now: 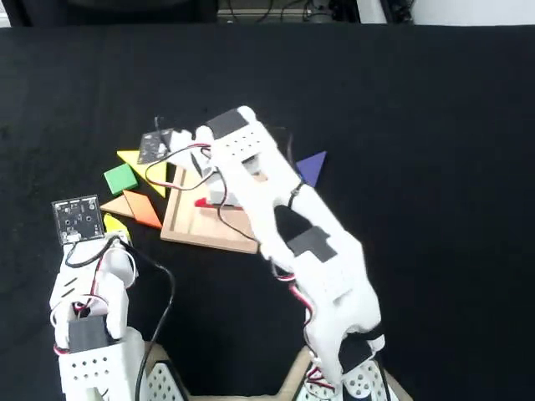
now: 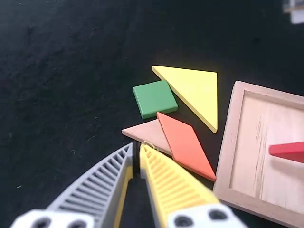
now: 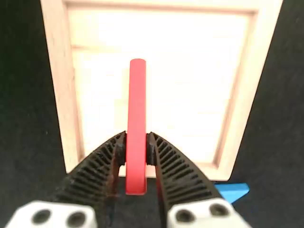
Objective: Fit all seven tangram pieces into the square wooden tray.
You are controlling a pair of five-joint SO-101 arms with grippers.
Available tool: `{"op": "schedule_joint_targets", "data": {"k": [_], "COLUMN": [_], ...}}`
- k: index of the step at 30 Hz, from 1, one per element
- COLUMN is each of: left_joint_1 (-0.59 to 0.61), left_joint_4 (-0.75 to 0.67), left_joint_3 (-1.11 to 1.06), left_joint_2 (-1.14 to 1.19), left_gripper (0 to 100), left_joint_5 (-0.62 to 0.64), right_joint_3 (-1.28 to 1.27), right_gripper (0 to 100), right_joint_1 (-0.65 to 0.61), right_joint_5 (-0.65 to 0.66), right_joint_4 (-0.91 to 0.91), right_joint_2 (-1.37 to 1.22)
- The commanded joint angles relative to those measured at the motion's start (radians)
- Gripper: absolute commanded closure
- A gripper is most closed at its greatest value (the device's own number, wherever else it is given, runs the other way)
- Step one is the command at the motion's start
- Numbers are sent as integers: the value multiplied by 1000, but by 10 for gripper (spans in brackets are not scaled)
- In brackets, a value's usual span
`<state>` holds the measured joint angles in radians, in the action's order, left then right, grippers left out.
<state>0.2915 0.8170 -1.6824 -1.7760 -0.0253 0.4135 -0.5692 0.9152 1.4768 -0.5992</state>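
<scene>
Over the wooden tray (image 3: 53,85), the right end effector (image 3: 136,143) clamps a red piece (image 3: 137,95); the left end effector (image 2: 138,152) is together.

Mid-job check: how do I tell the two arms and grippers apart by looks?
Both arms are white with black panels. The left arm trails a black cable; the left gripper has one grey and one yellow ribbed finger. The right arm carries red wires; the right gripper has black ribbed fingers.
</scene>
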Motion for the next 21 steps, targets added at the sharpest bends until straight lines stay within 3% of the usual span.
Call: {"op": "schedule_joint_targets", "data": {"k": [1, 21], "left_joint_1": [13, 13], "left_joint_4": [-21, -21], "left_joint_3": [15, 15], "left_joint_2": [-9, -9], "left_gripper": [970, 970], "left_joint_5": [11, 11], "right_joint_3": [84, 77], "right_gripper": [988, 988], "right_joint_1": [-40, -133], "right_joint_5": [-43, -157], "right_joint_4": [-8, 71], "right_joint_2": [-16, -44]}}
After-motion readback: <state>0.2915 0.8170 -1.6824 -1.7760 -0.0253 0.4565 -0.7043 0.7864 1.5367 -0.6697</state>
